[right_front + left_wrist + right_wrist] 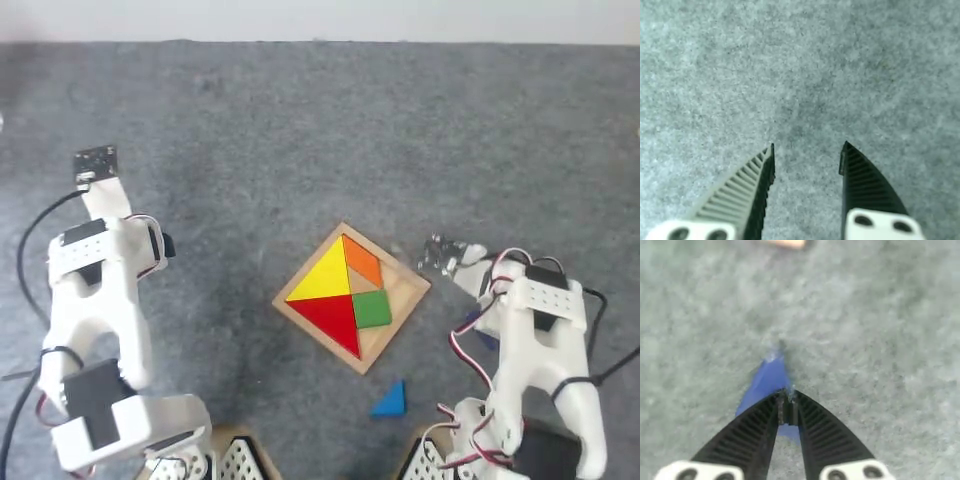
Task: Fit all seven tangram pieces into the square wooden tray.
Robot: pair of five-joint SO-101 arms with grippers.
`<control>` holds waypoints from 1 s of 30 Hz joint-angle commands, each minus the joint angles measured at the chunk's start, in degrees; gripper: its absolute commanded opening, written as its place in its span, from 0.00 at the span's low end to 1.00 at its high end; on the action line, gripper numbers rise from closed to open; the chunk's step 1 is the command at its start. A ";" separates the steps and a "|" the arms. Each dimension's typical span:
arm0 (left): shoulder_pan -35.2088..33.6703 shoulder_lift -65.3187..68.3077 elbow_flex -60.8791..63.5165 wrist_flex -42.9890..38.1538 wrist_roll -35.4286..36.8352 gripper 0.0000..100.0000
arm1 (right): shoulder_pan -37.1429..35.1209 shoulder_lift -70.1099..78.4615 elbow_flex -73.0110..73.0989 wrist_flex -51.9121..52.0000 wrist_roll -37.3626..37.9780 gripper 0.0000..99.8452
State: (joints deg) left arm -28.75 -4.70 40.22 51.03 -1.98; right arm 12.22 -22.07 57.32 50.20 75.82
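Observation:
The square wooden tray (408, 290) sits cornerwise at the table's middle. It holds a yellow triangle (322, 277), an orange piece (362, 262), a red triangle (332, 318) and a green square (372, 308). A light blue triangle (390, 400) lies on the carpet in front of the tray. A darker blue piece (767, 380) lies flat to the tray's right, partly hidden under the right arm (530, 310). My right gripper (787, 399) is shut with its tips over that piece. My left gripper (807, 147) hangs open over bare carpet at the far left.
Grey carpet (300, 130) covers the whole table. The left arm (95, 260) stands well away from the tray. The two arm bases (240, 460) stand at the front edge. A corner of the tray (783, 243) shows beyond the darker blue piece.

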 commanded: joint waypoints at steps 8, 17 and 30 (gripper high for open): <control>0.35 -2.37 -0.48 0.26 0.26 0.21 | -6.81 -3.82 -18.11 13.67 -24.26 0.01; 0.26 -2.37 -0.48 0.26 0.26 0.21 | -1.45 -3.65 -6.15 19.47 10.55 0.17; 0.26 -2.37 -0.48 0.26 0.26 0.21 | -3.21 -1.10 5.01 3.65 13.27 0.23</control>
State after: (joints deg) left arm -28.75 -4.70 40.22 51.03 -1.98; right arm 9.14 -23.65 61.98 56.97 88.31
